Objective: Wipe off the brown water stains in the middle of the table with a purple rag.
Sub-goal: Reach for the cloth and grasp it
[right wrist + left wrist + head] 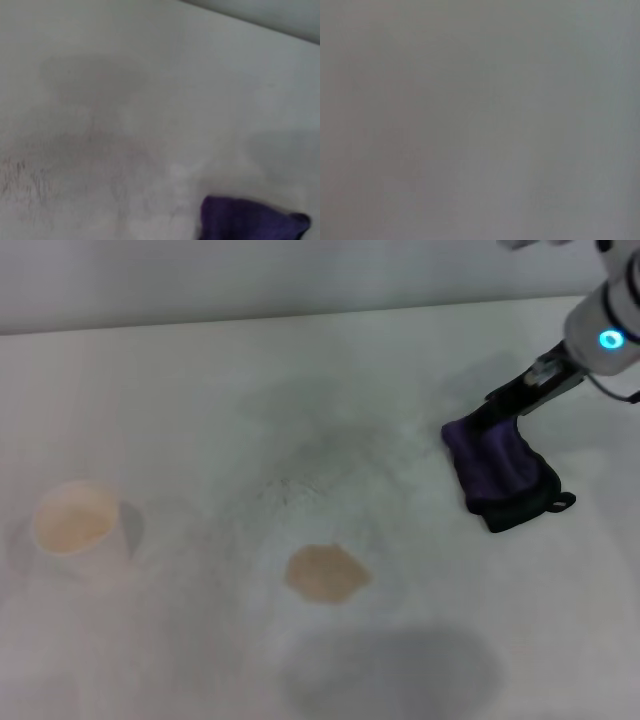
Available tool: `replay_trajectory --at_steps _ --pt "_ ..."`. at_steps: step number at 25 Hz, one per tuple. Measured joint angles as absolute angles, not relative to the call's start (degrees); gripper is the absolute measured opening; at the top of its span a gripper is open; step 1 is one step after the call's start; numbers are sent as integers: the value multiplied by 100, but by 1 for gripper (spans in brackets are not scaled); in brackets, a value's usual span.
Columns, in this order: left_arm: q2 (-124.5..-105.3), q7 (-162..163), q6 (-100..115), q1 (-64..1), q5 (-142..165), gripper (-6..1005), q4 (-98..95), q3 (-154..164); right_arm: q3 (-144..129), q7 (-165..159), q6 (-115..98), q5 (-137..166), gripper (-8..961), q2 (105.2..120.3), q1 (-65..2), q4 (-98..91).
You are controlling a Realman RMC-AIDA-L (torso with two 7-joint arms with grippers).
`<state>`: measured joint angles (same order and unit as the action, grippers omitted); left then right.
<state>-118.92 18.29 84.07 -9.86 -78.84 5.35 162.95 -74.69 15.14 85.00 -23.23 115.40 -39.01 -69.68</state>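
Purple rag (pixel 503 472) lies on table (pixel 200 390), right gripper (pixel 500 412) open over its far edge. Brown stain (pixel 326 573) sits well apart; shallow grip may slip mid-drag.

1. The surface (pixel 200 390) is plain white with faint grey scuffs.
2. The brown water stains (pixel 326 574) are light tan.
3. The purple rag (pixel 500 465) is dark purple, black-edged.
4. The cup (pixel 75 520) is white.
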Motion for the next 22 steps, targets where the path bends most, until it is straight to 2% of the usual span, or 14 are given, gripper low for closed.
replay_trajectory --at_steps 6,11,16,22 --pt "-11899 1542 8415 -1010 -7853 892 509 16295 -7858 1291 8090 -2142 822 11541 -4287 -6095" --pt "-11898 1539 8486 -1018 -7775 893 530 16295 -7946 1236 7923 -1963 807 11540 -4359 -5775" --pt "-11901 1519 8507 -1012 -7769 893 525 16295 -8028 1133 7781 -1717 698 11545 -4420 -5501" --pt "-11906 1494 8515 -1001 -7769 893 494 16295 -8136 1132 7634 -1707 687 11548 -4460 -5352"
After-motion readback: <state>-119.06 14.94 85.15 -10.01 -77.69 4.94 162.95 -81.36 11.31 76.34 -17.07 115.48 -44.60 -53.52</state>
